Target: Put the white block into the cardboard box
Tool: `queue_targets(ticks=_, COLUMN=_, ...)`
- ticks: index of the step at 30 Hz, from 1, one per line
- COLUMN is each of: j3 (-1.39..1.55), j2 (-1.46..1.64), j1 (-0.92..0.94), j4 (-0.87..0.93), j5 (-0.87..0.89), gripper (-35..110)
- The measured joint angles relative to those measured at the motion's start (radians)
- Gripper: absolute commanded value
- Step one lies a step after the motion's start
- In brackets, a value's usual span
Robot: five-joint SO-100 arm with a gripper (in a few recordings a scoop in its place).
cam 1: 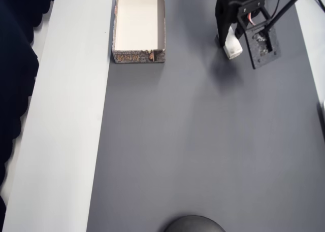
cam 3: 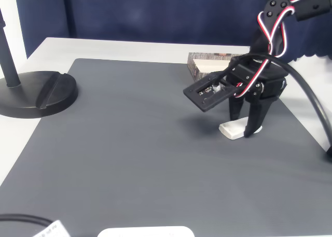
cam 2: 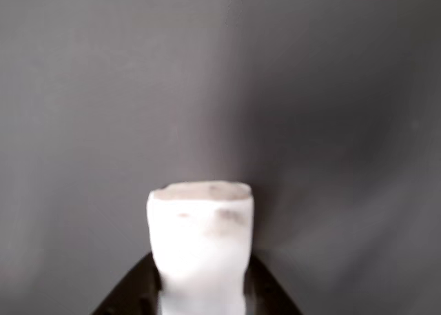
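Note:
The white block (cam 3: 231, 130) lies on the dark grey mat, at the top right in the overhead view (cam 1: 233, 49). My black gripper (cam 3: 245, 129) stands over it, one finger on each side, touching its flanks. In the wrist view the block (cam 2: 201, 246) fills the bottom centre, with the dark fingers (cam 2: 134, 291) pressed against both sides. The block still rests on the mat. The cardboard box (cam 1: 139, 24), open-topped with a cream inside, sits at the top of the overhead view, left of the gripper (cam 1: 231, 43). In the fixed view the box (cam 3: 207, 65) is behind the arm.
A round black stand base (cam 3: 39, 94) sits at the mat's left edge in the fixed view and shows as a dark dome (cam 1: 194, 224) at the overhead view's bottom. A black cable (cam 3: 311, 112) runs along the right. White table (cam 1: 66, 115) borders the mat.

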Motion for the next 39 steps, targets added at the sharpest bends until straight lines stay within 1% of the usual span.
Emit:
queue_targets(ticks=8, j3=0.0, j2=0.0, j1=0.0, j4=0.032, j5=-0.011, gripper=-2)
queue_targets(ticks=16, j3=-0.067, j2=0.066, j1=0.0, j4=0.155, j5=-0.118, gripper=-2)
queue_targets(ticks=23, j3=-0.196, j2=0.091, j1=0.025, j4=0.261, j5=-0.186, gripper=-2)
queue_targets(ticks=32, j3=-0.396, j2=0.091, j1=0.092, j4=0.299, j5=-0.192, gripper=-2)
queue_targets(ticks=39, j3=-0.574, j2=0.028, j1=0.199, j4=0.397, j5=-0.173, gripper=-2)
